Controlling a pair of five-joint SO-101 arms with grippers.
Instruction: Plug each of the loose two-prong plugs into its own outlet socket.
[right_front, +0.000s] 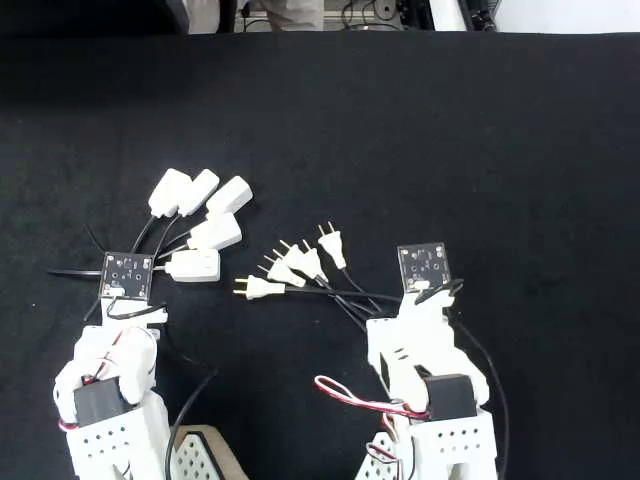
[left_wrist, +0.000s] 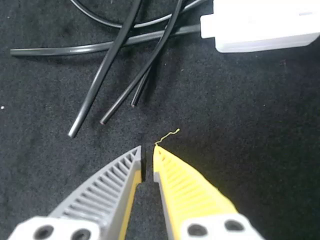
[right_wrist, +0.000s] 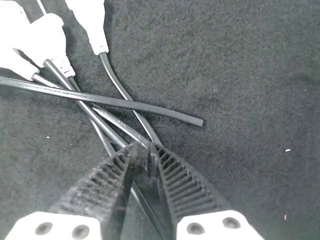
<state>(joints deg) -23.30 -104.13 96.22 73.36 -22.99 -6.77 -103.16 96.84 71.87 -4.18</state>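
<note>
Two white printed-plastic arms with black servo blocks (right_front: 97, 401).
On the left arm (right_front: 125, 355), ribbed grey and yellow fingers (left_wrist: 187, 187); on the right arm (right_front: 420, 340), ribbed black fingers (right_wrist: 182, 182) and looped red-and-white wires (right_front: 350, 397); screw-holed white finger bases.

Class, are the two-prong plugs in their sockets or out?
Out. All five plugs lie bare-pronged, apart from the white sockets.

No word, number or sign can be read anywhere; the small dark boards (right_front: 127, 272) by the arms bear only unreadable specks
</note>
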